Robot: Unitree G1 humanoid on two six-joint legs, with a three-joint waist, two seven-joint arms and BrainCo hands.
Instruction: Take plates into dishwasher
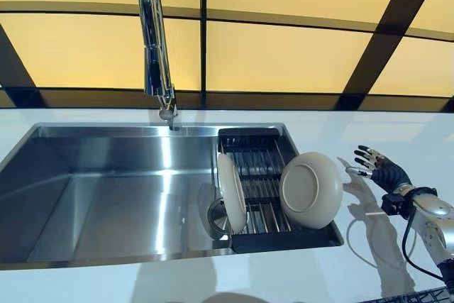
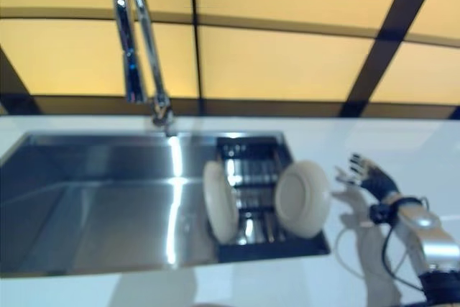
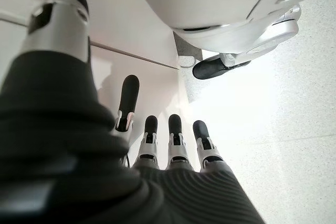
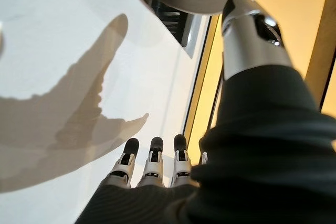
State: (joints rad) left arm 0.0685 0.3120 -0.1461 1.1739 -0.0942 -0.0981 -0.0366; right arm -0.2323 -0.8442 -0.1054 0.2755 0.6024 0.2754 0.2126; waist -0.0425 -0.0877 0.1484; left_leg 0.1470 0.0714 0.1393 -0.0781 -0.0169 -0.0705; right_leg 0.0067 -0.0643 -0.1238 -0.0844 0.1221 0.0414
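Right now two cream plates stand on edge in a dark drying rack (image 1: 259,175) set into the right end of a stainless steel sink (image 1: 106,196). One plate (image 1: 231,192) stands edge-on at the rack's left side, and the other plate (image 1: 310,189) leans at the rack's right side with its underside turned toward the near left. The right hand (image 1: 379,170) hovers over the white countertop (image 1: 397,140) just right of that second plate, apart from it, its fingers spread wide and straight, holding nothing. The left hand (image 3: 157,150) shows only in its own wrist view, fingers straight and relaxed, empty. A tall chrome faucet (image 1: 152,40) rises at the sink's far edge.
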